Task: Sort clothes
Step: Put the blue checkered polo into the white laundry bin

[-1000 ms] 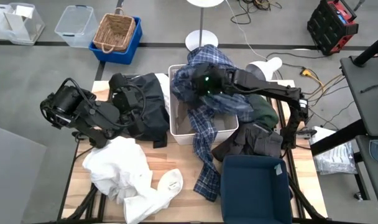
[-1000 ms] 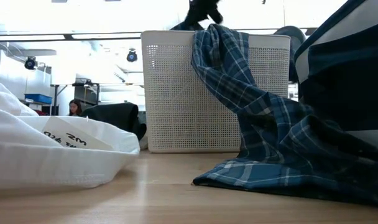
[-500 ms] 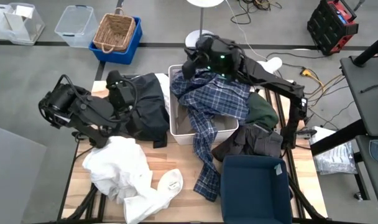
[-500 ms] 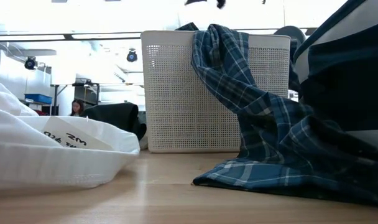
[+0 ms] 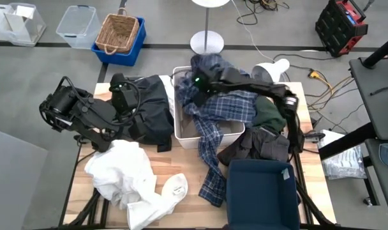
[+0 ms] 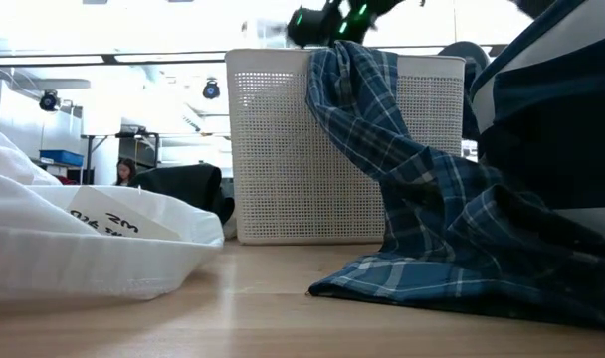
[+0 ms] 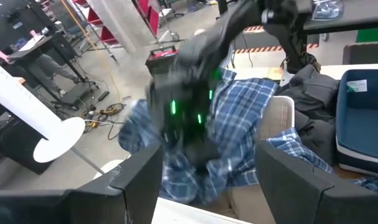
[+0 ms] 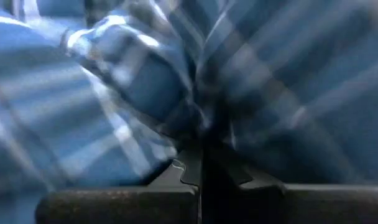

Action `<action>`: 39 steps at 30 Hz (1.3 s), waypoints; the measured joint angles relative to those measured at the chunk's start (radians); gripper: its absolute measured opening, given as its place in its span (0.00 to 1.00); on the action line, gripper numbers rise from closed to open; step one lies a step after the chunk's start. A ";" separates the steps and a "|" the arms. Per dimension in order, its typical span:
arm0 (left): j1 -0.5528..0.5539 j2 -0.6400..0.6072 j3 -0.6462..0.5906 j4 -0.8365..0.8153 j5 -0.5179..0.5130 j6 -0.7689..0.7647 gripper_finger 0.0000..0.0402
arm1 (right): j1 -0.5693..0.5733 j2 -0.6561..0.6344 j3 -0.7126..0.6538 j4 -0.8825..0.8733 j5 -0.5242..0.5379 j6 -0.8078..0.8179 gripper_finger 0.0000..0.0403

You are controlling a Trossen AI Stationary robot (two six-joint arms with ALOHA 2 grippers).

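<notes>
One blue-and-white plaid shirt (image 5: 221,112) draped over the white plastic bin (image 5: 179,121) at the middle of the surface (image 5: 194,198), its upper part bunched over the bin's far rim, a long tail hanging down the near wall and trailing across the wood toward the dark blue bin (image 5: 261,191). Right end effector (image 5: 199,80) above the bin's far edge, buried in the bunched plaid; from the right wrist camera, fingers (image 8: 176,171) together with checked cloth pinched at the seam between them. Same end effector visible from table height above the bin's top edge (image 6: 327,22), green lights glowing.

Other clothes spread around: white garments (image 5: 133,179) heaped at the near left corner, a black piece (image 5: 152,108) just left of the bin, a dark green piece (image 5: 269,115) and darker folds (image 5: 261,144) to the right. Left end effector (image 5: 120,89) hanging near the black piece, fingers apart with nothing between them.

Probably mid-way through getting the shirt wholly into the bin. Good practice for this step: keep the pinch firm, lift high enough for the trailing tail to clear the near rim, then lower over the bin's centre. Risk of the tail snagging the rim or dragging neighbouring dark clothes along.
</notes>
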 joint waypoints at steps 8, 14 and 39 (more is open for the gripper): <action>0.000 0.005 -0.002 -0.001 0.047 -0.026 0.57 | 0.012 0.152 0.045 -0.016 -0.155 -0.004 0.02; 0.000 0.005 -0.007 -0.002 0.053 -0.030 0.57 | 0.014 0.135 0.103 -0.059 -0.165 -0.044 0.02; 0.002 0.012 -0.021 -0.002 0.052 -0.039 0.57 | 0.017 -0.437 0.153 -0.505 -0.225 0.205 0.57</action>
